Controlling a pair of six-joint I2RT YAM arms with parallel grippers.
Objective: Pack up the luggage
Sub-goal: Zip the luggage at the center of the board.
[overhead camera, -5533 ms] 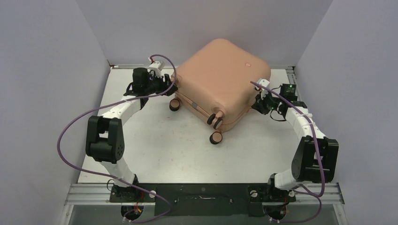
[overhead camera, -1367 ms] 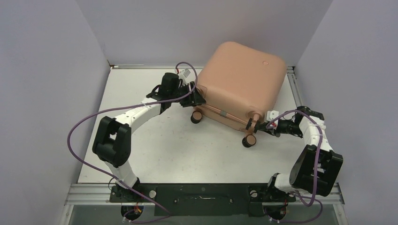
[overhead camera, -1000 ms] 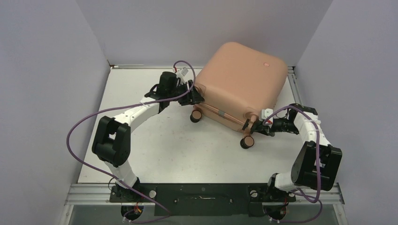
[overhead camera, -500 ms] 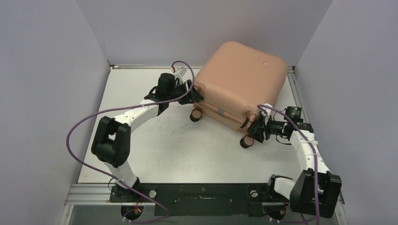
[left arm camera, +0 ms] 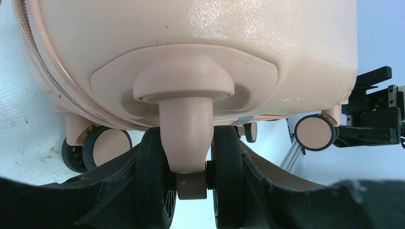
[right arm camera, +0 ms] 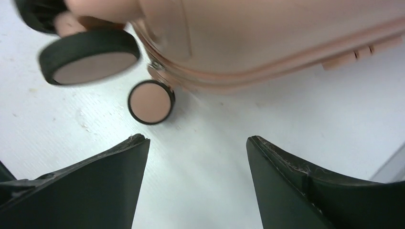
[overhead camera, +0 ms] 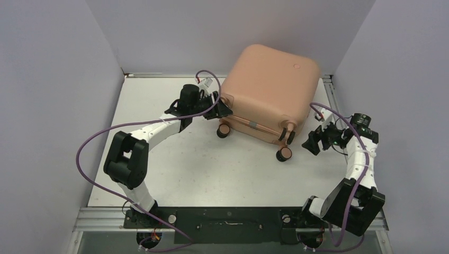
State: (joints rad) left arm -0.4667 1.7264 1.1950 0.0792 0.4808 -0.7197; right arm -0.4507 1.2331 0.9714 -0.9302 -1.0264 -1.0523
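Observation:
The luggage (overhead camera: 270, 90), a closed peach-pink hard-shell suitcase, lies flat at the back right of the table, wheels toward me. My left gripper (overhead camera: 219, 106) is at its left corner, shut on a caster: in the left wrist view the fingers (left arm camera: 143, 191) clamp both black tyres of the twin wheel (left arm camera: 191, 183) under the shell (left arm camera: 191, 38). My right gripper (overhead camera: 312, 142) hovers right of the near-right wheels (overhead camera: 284, 154). It is open and empty (right arm camera: 196, 140), with a wheel (right arm camera: 150, 101) and the zip seam (right arm camera: 267, 62) just ahead of it.
White table (overhead camera: 201, 169) walled on three sides by lilac panels. An aluminium rail (overhead camera: 329, 95) runs along the right edge beside the luggage. Purple cables (overhead camera: 106, 132) loop off both arms. The right gripper (left arm camera: 377, 119) also shows in the left wrist view.
My right gripper has opened and drawn back to the right. The luggage has turned a little. The left gripper keeps its hold on the caster.

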